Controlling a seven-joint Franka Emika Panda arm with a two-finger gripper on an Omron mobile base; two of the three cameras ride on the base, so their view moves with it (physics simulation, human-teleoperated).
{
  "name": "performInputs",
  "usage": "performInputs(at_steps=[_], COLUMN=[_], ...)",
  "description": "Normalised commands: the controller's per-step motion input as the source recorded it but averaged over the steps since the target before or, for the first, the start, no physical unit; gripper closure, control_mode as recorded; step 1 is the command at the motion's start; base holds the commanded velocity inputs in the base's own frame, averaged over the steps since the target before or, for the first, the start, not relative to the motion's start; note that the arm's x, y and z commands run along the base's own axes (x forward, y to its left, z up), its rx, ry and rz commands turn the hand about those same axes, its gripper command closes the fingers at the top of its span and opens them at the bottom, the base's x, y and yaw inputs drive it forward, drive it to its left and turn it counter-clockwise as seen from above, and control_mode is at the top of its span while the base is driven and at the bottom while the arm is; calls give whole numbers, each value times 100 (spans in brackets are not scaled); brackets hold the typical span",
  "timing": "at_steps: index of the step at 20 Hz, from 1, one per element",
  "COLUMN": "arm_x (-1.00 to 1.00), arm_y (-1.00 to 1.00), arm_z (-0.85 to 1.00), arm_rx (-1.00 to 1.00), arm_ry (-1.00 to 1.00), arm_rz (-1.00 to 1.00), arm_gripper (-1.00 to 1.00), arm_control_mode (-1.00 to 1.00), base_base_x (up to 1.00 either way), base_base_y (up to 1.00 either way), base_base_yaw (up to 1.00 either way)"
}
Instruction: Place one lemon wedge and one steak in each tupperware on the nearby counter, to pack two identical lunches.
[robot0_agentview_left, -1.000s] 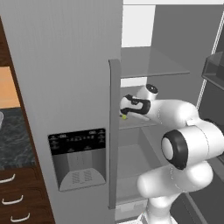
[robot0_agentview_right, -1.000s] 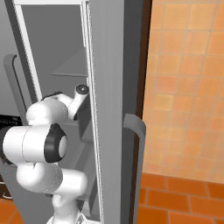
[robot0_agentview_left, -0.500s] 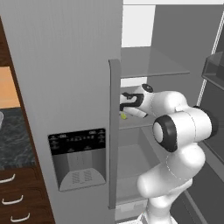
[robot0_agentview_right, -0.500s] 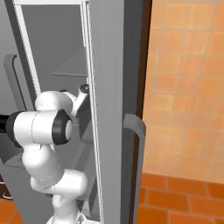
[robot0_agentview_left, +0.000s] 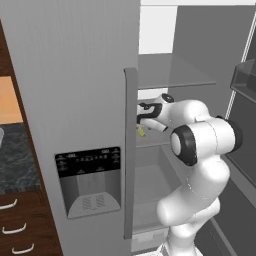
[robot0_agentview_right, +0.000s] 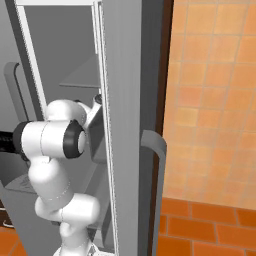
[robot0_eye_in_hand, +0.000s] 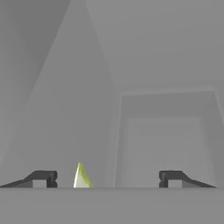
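Reaching deeper into the fridge (robot0_agentview_left: 100, 75), the gripper (robot0_eye_in_hand: 107, 178) closes in on a lemon wedge (robot0_eye_in_hand: 82, 177).
Jaws stand wide, nothing held; wedge at seven o'clock, pickup pending.

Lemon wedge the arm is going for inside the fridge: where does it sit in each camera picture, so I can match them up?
Left base view: lemon wedge is a yellow-green speck just under the gripper, right of the closed fridge door's handle.
Right base view: I cannot make it out.
Hand view: the wedge pokes up at the bottom edge, between the open fingertips, close to the left one.
Shared landmark: the gripper itself.
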Motion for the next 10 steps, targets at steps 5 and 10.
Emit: performInputs(at_steps=[5,10], arm_x=[-13,-22], arm_y=[0,16], arm_z=[-53,-32], arm_rx=[-1,0], arm_ry=[0,0], arm_rz=[0,0], arm_gripper=[-100,-100], arm_control_mode=[-100,-100], base_base_x=[0,0], base_base_y=[0,0], base_base_yaw=[0,0])
